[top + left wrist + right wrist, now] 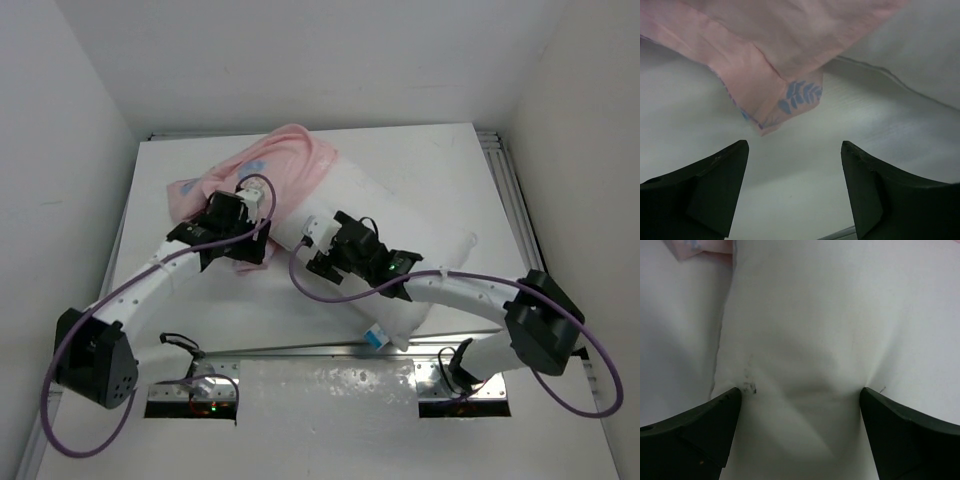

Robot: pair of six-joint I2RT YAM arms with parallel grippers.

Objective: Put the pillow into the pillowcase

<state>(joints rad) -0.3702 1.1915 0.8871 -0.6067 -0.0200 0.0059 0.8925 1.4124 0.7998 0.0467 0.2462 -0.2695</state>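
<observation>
The white pillow (415,250) lies slantwise across the table, its blue-and-white tag (375,337) at the near corner. The pale pink pillowcase (285,165) is bunched over the pillow's far left end. My left gripper (250,205) hovers at the pillowcase's near edge. In the left wrist view it (795,145) is open over bare table, nothing between the jaws, and a pillowcase corner (775,100) with a blue leaf print lies just ahead. My right gripper (322,235) is on the pillow's middle. It (800,392) is open, both fingertips dented into the pillow (805,330).
The white table (200,300) is walled in by white panels on the left, back and right. A metal rail (330,350) runs along the near edge between the arm bases. Purple cables loop off both arms.
</observation>
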